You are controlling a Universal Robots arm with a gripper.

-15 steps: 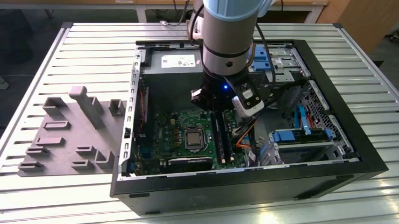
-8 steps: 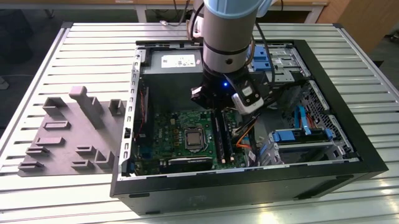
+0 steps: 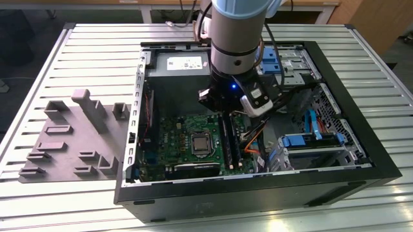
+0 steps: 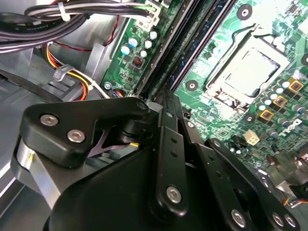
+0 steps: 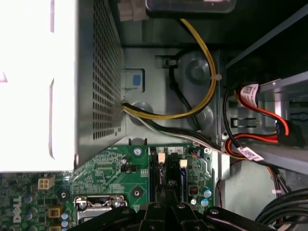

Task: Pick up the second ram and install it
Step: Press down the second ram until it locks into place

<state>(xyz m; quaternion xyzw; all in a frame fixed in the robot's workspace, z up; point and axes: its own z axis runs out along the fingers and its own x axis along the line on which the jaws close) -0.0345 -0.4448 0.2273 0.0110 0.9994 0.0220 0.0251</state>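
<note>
From where I'm driving this, the second ram, a long thin flat stick of dark green-black board (image 3: 227, 141), is standing on its edge in the memory slot area of the motherboard. It runs lengthwise along the slots, just beside the processor socket. In the second wrist view it shows as a narrow dark bluish-green strip (image 4: 199, 38) lying parallel to the slots. One end sits right under the gripper (image 3: 220, 111). Can't honestly tell if it's pressed fully home or just resting in the slot.
</note>
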